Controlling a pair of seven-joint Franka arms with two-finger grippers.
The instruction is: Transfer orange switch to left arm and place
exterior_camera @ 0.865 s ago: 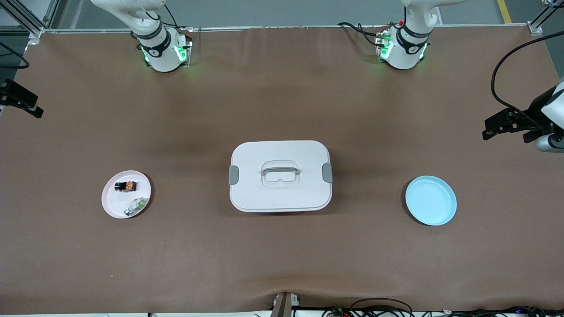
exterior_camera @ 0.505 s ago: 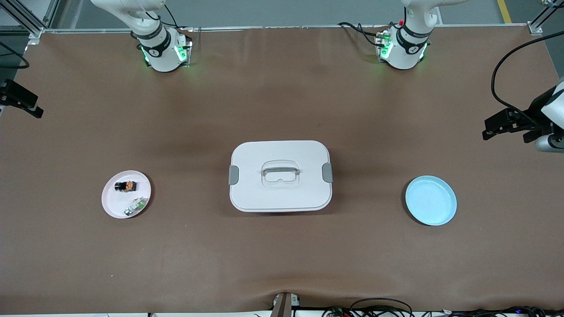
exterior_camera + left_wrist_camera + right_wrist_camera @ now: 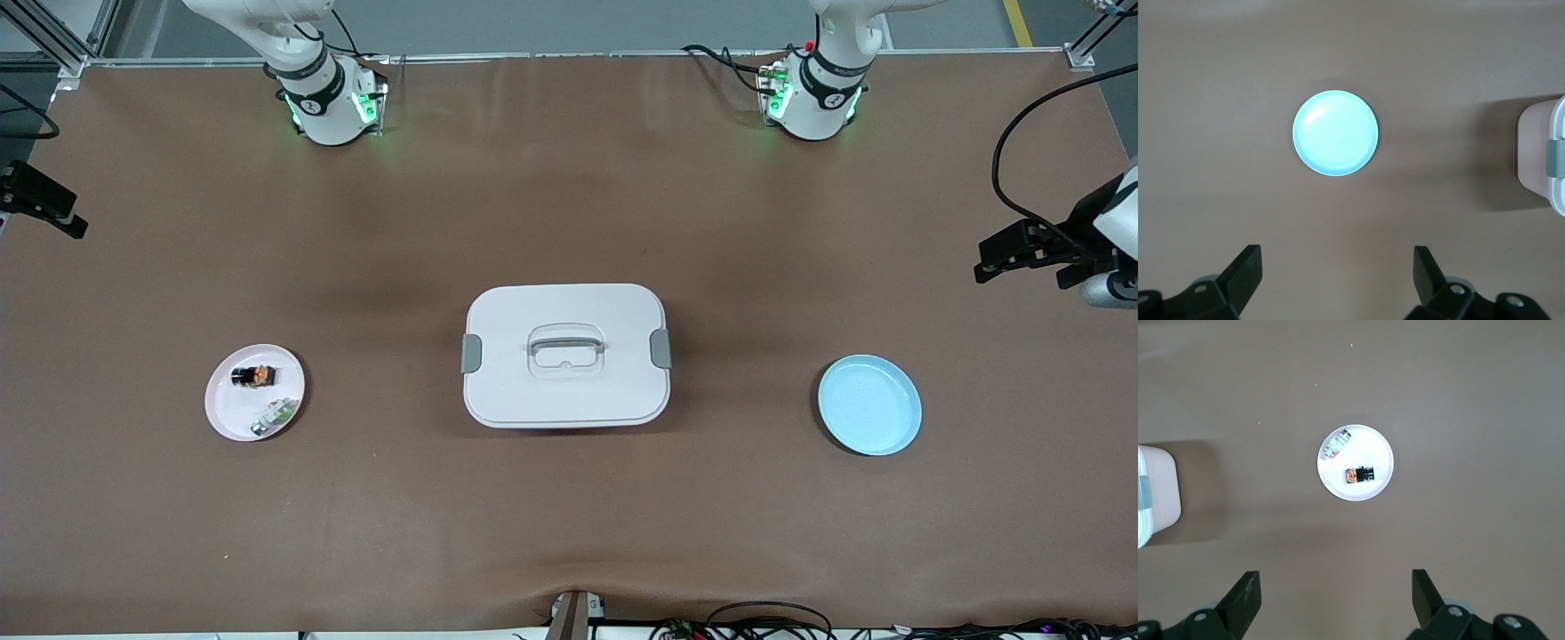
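Brown matting covers the whole table (image 3: 569, 516), and at its middle sits the box (image 3: 565, 356), white with a grey latch at each short end and a recessed handle on its lid. From the box, the pink plate (image 3: 233, 413) lies at about nine o'clock, toward the right arm's end of the table. On it rests the orange switch (image 3: 253, 376), lying on its side, black with an orange end. Sharing the plate is a small green-white-silver part (image 3: 273, 416), at roughly five o'clock from the switch and nearer to the front camera, apart from it. At three o'clock from the box, toward the left arm's end, lies a light blue plate (image 3: 869, 404) with nothing on it.

Both arms wait, raised high over the table. The right gripper (image 3: 1337, 603) hangs above bare matting with its fingers (image 3: 1245, 597) spread wide and nothing between them; its wrist view looks down on the pink plate and both parts, with a corner of the box at the edge. The left gripper (image 3: 1337, 283) hangs likewise, fingers (image 3: 1248, 275) spread wide and holding nothing, looking down on the blue plate.
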